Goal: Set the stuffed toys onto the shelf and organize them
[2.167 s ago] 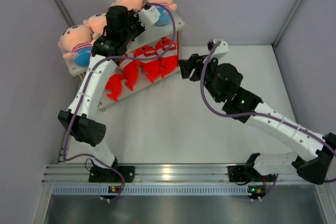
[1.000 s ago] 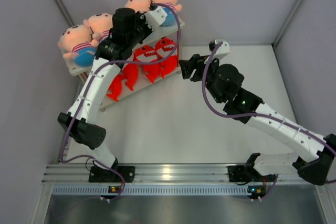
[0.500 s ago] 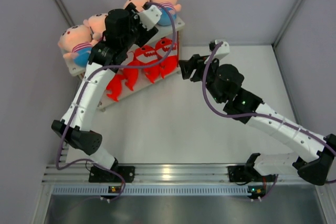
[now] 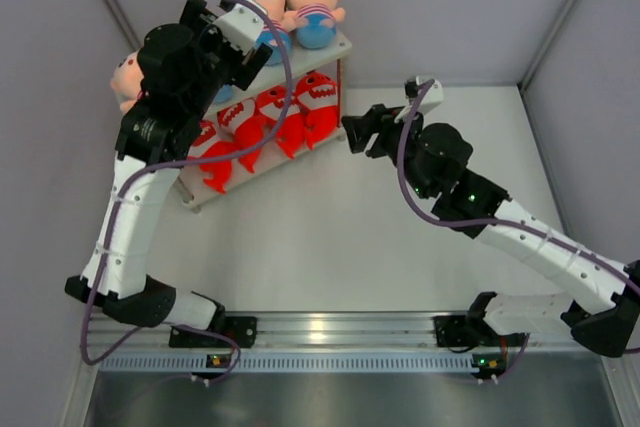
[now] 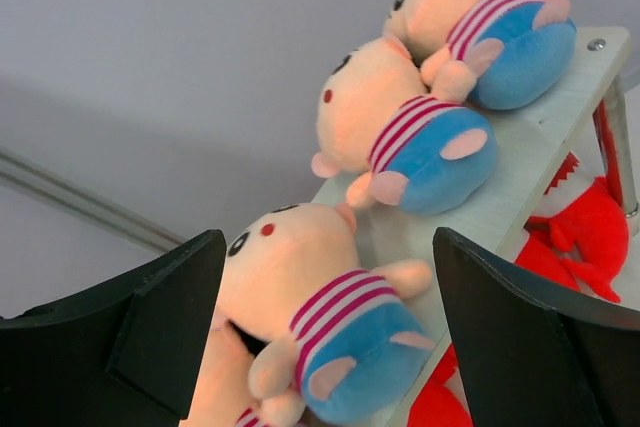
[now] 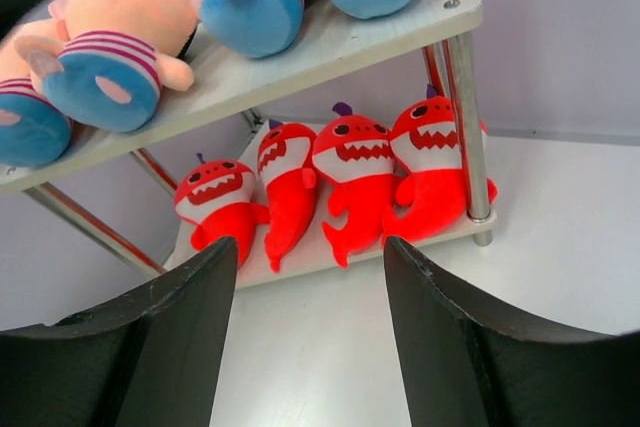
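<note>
Neatly, 4 red sharks (image 6: 350, 177) line the shelf's (image 6: 330, 45) lower board; dolls (image 5: 420, 137) sit above.

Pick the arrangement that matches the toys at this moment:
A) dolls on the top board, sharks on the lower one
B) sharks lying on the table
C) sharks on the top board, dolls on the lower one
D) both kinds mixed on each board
A: the right wrist view shows four red sharks lined up on the lower board of the shelf, with the striped-shirt dolls on its top board.
</note>
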Robot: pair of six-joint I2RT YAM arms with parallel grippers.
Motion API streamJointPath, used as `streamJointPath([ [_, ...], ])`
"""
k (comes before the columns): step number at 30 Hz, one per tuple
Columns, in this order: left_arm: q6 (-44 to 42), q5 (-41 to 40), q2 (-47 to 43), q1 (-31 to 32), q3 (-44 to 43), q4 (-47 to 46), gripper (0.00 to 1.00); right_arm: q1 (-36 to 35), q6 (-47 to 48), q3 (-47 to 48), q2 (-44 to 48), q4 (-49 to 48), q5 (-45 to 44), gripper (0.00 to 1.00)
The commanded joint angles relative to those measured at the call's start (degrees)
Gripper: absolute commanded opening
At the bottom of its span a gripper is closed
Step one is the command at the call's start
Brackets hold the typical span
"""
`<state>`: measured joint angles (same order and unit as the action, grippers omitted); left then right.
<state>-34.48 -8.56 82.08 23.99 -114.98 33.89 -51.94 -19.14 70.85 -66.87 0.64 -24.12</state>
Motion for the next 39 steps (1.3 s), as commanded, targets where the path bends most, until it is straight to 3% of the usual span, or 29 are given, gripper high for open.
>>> streamJointPath([
  [1,3.0,-5.8,-5.1,-0.1,-4.0,1.7,0.91,0.6,-0.8,0.9,2.7,3.4,0.9,0.62],
  [5,-1.2,-21.0,-11.3,-0.1,-0.7,2.8,0.91,1.0,-1.7,2.2,3.2,11.7,-0.7,0.63],
  [7,-3.5,-25.4,-16.6,-1.0,5.1,2.7,0.92,2.7,-4.3,2.4,3.3,15.9,-1.6,0.65],
  [9,-4.2,-29.3,-21.5,-4.4,9.6,2.6,0.92,5.3,-5.8,1.5,3.3,22.1,-0.4,0.66],
  [11,-0.1,-31.3,-24.4,-12.2,16.3,2.6,0.91,10.3,-7.1,-1.0,3.7,24.2,3.6,0.67],
  [17,12.3,-27.4,-36.4,-28.3,29.1,7.5,0.92,25.3,-11.4,-9.2,6.6,25.0,13.7,0.69],
  [19,15.5,-24.1,-38.6,-33.5,31.9,11.1,0.92,30.1,-11.8,-11.1,6.8,25.1,14.2,0.72],
  [24,20.0,-23.4,-45.1,-42.3,50.9,11.8,0.92,36.9,-11.0,-14.4,6.9,25.4,10.6,0.79],
  [28,20.2,-26.2,-46.8,-44.6,61.8,9.6,0.96,38.5,-7.0,-16.1,6.4,25.1,9.4,0.82],
  [39,19.5,-17.4,-49.2,-46.8,79.0,7.5,0.98,38.6,-2.0,-21.2,8.9,21.8,7.8,0.84],
])
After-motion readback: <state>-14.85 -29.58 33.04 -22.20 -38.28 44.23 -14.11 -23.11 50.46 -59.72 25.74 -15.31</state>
